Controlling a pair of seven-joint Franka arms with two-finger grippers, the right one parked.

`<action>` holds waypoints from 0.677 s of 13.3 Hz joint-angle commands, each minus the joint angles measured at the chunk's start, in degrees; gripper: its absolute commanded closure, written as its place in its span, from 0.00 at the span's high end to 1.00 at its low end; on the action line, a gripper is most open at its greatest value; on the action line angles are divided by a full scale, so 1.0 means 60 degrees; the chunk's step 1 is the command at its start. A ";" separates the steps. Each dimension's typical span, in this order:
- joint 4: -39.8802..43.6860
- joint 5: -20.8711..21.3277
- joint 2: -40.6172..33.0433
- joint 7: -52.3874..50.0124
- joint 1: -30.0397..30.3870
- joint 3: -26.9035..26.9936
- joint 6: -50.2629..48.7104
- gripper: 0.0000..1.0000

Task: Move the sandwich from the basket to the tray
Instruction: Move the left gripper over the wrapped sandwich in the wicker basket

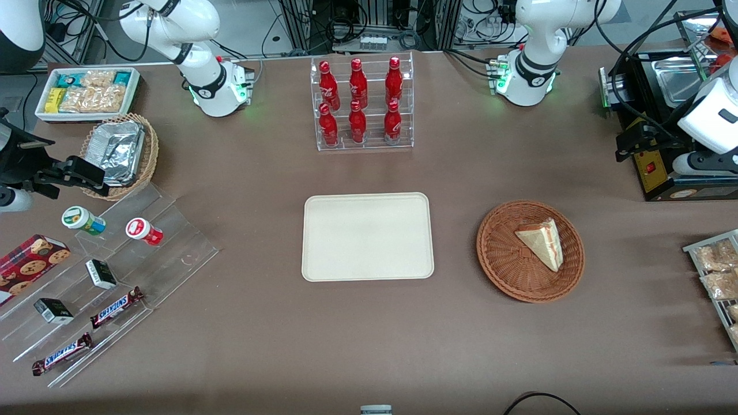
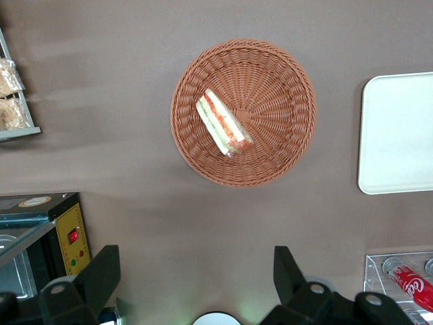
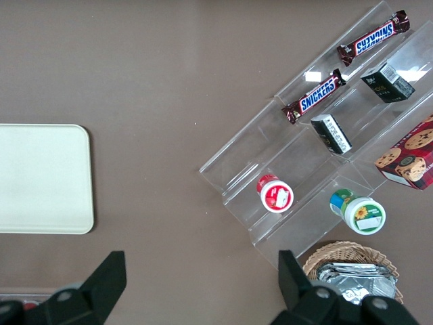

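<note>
In the basket (image 2: 284, 81), the sandwich (image 2: 223, 123) lies well apart from the gripper (image 2: 196, 271).

You had the clear rack (image 1: 362, 104) of six red bottles (image 1: 358, 83) at twelve o'clock on the table. At ten sat the white bin (image 1: 134, 86) of snack packets, with the tan basket (image 1: 151, 151) of foil trays just nearer the camera. At eight, the stepped acrylic stand (image 1: 173, 253) carried two Snickers bars (image 1: 115, 307). At two stood a black appliance (image 1: 663, 167).
</note>
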 commanded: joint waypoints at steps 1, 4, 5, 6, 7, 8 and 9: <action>-0.0037 0.0067 -0.0092 0.0002 0.0093 -0.0099 -0.0042 1.00; -0.0313 0.0126 -0.0077 0.0060 0.0093 -0.0099 0.0089 1.00; -0.0547 0.0039 -0.0107 0.0061 0.0107 -0.0055 0.0308 1.00; -0.0956 0.0038 -0.0194 0.0032 0.0122 -0.0026 0.0687 1.00; -0.1366 0.0038 -0.0282 -0.0012 0.0122 -0.0025 0.1155 1.00; -0.1805 0.0038 -0.0355 -0.0070 0.0151 -0.0025 0.1565 1.00; -0.2128 0.0096 -0.0356 -0.0201 0.0151 -0.0025 0.1758 1.00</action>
